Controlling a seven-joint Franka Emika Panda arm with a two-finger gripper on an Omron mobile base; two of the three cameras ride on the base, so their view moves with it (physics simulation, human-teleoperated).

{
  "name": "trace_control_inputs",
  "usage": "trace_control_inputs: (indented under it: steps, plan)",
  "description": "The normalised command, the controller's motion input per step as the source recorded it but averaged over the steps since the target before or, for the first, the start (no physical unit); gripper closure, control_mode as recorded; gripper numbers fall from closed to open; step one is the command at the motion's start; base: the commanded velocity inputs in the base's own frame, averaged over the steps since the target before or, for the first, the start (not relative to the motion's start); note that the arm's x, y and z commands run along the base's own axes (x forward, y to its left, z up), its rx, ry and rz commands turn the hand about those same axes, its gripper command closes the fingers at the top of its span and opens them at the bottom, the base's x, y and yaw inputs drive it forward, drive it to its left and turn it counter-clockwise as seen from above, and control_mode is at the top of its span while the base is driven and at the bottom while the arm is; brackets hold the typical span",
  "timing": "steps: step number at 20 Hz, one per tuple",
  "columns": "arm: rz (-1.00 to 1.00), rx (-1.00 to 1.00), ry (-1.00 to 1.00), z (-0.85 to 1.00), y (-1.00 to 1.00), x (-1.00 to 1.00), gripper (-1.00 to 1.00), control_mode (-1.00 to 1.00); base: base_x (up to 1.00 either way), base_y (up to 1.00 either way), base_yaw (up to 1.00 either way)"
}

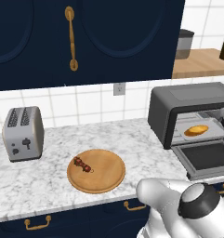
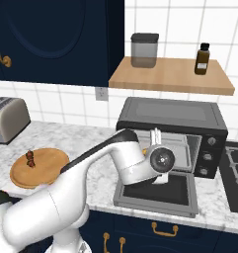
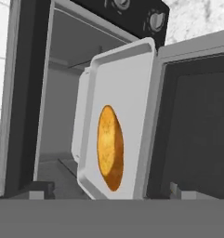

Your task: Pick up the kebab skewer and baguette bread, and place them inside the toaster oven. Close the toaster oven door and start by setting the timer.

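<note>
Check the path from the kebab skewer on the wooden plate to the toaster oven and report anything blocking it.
Nothing visible blocks it. The kebab skewer lies on the wooden plate; bare counter runs to the toaster oven, its door dropped open. The baguette bread already lies on the tray inside.

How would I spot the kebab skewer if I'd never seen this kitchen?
Start at the marble counter, between the silver two-slot toaster on the left and the open toaster oven on the right. There lies a round wooden board. The kebab skewer is the short stick of dark red and brown chunks on the board's left part, the only food there.
</note>
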Motion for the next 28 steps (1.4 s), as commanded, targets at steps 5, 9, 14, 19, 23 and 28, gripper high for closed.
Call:
trace_control_inputs:
  steps: [5,9,14,19,23,28]
  plan:
    - [0.30,-0.15,0.00,0.14,0.62,-0.40,-1.00,-1.00,0.00,0.00,0.00]
    - [0.28,-0.21,0.06,0.17,0.78,-0.44,-1.00,-1.00,0.00,0.00,0.00]
    - [0.18,-0.27,0.13,0.11,1.00,-0.28,-1.00,-1.00,0.00,0.00,0.00]
    - [0.18,-0.30,0.16,0.01,1.00,-0.20,-1.00,-1.00,0.00,0.00,0.00]
    - [0.22,-0.27,0.12,0.00,1.00,-0.04,-1.00,-1.00,0.00,0.00,0.00]
    - [0.24,-0.22,0.11,0.00,0.87,0.00,-1.00,-1.00,0.00,0.00,0.00]
